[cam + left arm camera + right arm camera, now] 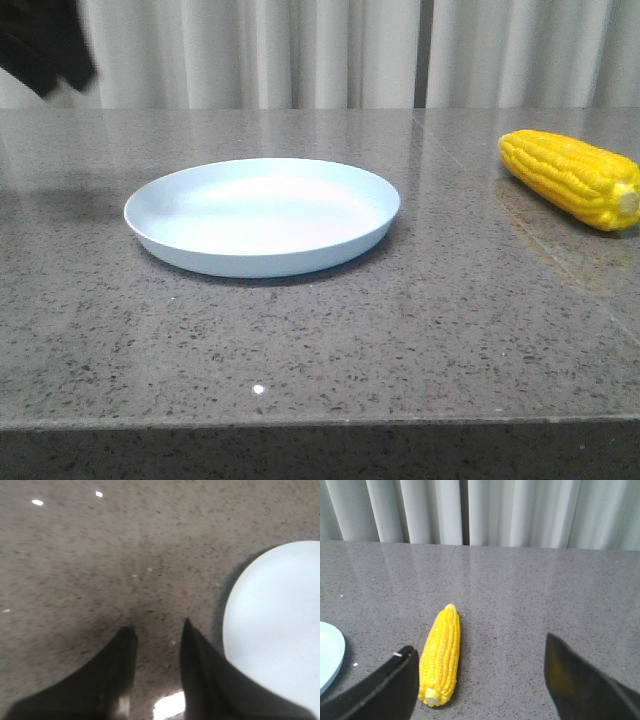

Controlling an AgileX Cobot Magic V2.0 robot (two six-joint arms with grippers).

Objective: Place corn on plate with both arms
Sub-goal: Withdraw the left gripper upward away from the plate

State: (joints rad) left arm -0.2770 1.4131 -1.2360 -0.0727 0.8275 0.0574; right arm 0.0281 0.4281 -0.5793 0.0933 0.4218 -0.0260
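The yellow corn [570, 178] lies on the grey stone table at the right, its pale cut end toward the front. The pale blue plate [262, 215] sits empty at the table's middle. My right gripper [479, 644] is wide open and empty above the table; the corn [441, 652] lies just inside one finger, not touched. The plate's edge [329, 655] shows beside it. My left gripper [157, 627] is open and empty over bare table, next to the plate's rim [275, 625]. Only a black part of the left arm [40, 45] shows in the front view, high at the far left.
The speckled grey table [320, 340] has a front edge near the bottom of the front view. A pale curtain [330, 50] hangs behind its far edge. A thin seam in the tabletop [560, 270] runs at the right, under the corn.
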